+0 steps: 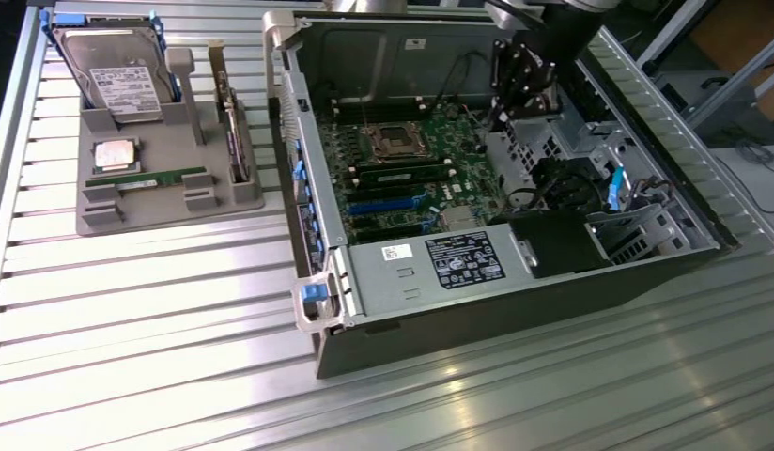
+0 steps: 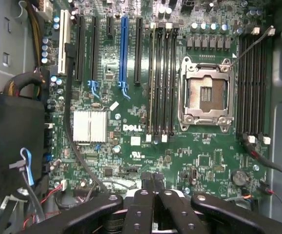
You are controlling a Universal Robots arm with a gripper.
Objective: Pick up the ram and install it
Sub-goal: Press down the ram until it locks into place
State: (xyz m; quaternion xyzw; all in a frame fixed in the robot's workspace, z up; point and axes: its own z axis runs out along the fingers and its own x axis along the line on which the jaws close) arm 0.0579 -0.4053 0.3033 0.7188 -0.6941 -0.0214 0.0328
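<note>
The ram (image 1: 155, 178), a thin green stick with a white label, lies flat in the grey tray (image 1: 105, 218) on the exterior view's left. My gripper (image 1: 503, 117) hangs far from it, inside the open computer case (image 1: 362, 282) near its back right wall, above the motherboard (image 1: 400, 164). In the wrist view the gripper (image 2: 153, 179) points down at the motherboard (image 2: 131, 146). Its two fingers are pressed together and hold nothing. Black memory slots (image 2: 163, 80) run beside the empty processor socket (image 2: 204, 95).
The tray also holds a hard drive (image 1: 117, 80), a square silver processor chip (image 1: 116, 153) and an upright green card (image 1: 233, 122). Inside the case are a power supply (image 1: 456, 263), loose cables (image 1: 544, 183) and a blue expansion slot (image 2: 124, 48).
</note>
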